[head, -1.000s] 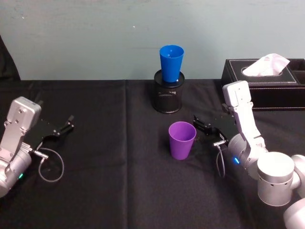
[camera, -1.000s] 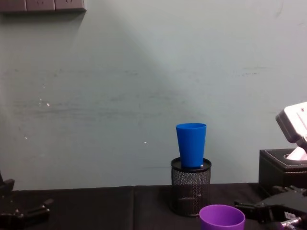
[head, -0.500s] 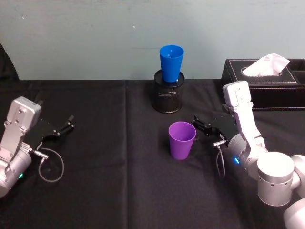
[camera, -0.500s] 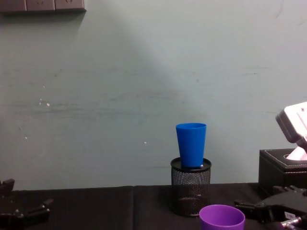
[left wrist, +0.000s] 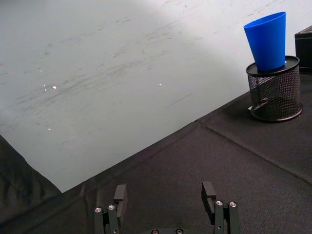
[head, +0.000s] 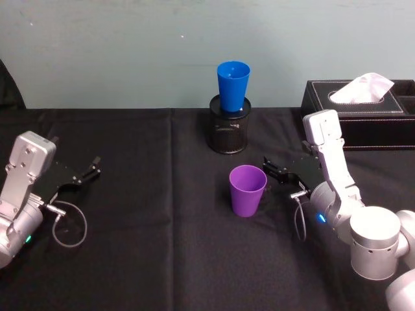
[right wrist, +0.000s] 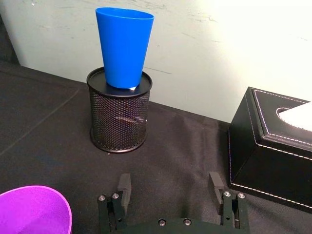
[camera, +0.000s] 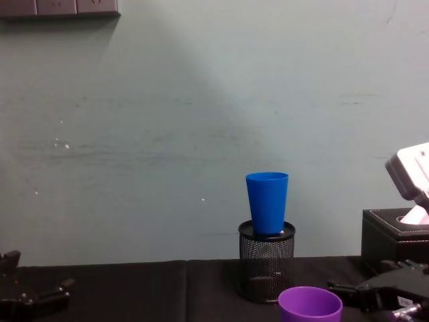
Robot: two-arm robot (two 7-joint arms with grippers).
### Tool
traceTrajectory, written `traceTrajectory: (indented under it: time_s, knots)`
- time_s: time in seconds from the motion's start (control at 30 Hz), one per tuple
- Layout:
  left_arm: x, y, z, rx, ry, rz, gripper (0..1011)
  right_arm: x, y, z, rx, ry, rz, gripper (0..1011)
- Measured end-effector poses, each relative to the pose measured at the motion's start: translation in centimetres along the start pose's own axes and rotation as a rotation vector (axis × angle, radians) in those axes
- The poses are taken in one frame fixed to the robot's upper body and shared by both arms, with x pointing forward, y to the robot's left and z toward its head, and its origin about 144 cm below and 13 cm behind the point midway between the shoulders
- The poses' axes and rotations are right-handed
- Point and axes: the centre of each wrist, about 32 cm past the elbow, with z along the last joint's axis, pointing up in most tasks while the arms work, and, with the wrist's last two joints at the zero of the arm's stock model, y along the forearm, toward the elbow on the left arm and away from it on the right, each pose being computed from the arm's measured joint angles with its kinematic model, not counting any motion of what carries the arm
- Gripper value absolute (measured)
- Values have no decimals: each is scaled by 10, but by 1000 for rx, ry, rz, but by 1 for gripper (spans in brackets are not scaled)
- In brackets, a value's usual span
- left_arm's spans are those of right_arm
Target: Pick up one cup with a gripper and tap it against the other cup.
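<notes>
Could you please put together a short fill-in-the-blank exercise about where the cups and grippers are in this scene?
1. The blue cup stands on the black mesh ____.
2. The purple cup stands upright on the black ____.
3. The right gripper sits beside the purple cup with its fingers ____.
4. The left gripper rests far to the robot's left, holding ____.

Missing words: holder; tablecloth; open; nothing
</notes>
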Motion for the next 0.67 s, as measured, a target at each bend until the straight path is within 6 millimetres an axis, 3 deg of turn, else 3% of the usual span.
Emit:
traceTrajectory:
  time_s: [0.67]
  knots:
    - [0, 0, 0, 0, 0, 0, 1000, 0, 0, 0, 0, 0, 0, 1003]
